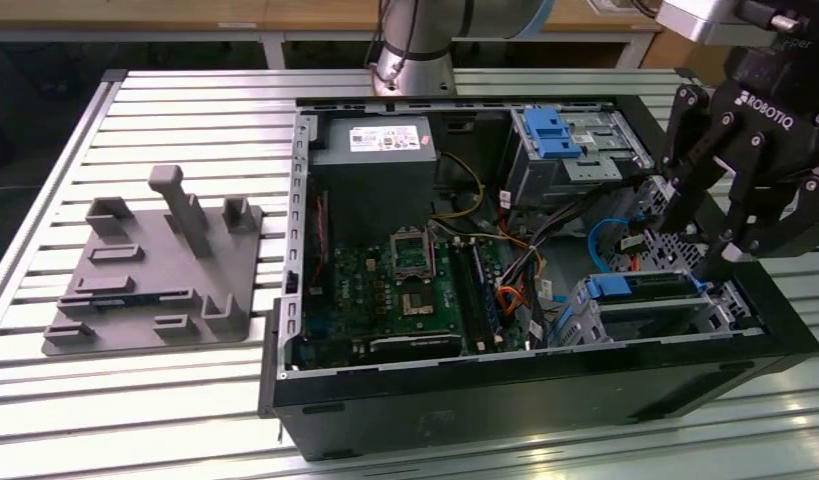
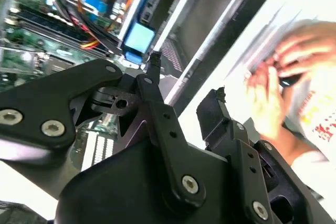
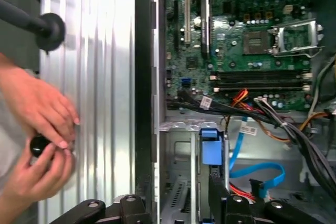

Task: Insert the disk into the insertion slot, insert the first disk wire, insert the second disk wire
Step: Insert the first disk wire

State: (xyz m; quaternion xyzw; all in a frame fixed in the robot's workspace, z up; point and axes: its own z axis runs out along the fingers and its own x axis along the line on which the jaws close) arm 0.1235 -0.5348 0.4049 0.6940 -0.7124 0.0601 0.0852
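Observation:
My gripper (image 1: 704,245) hangs open over the end of the open computer case toward the exterior view's right, with nothing between its fingers. Below it sits the insertion slot (image 1: 656,312), a grey perforated cage. A dark flat drive with a blue end piece (image 1: 607,288), likely the disk, lies in the bay beside it. In the first wrist view this blue end piece (image 3: 211,146) is just ahead of my gripper (image 3: 174,199). The second disk wire (image 3: 258,170), a flat blue cable with a dark plug, loops loose beside the cage. The first disk wire (image 3: 240,188), red and orange, lies under that loop.
A silver bay with a blue latch (image 1: 549,133) stands at the case's far end, with the motherboard (image 1: 409,285) in the middle. A grey fixture plate (image 1: 156,265) lies on the slatted table. A person's hands (image 3: 37,145) hold a small black object beside the case.

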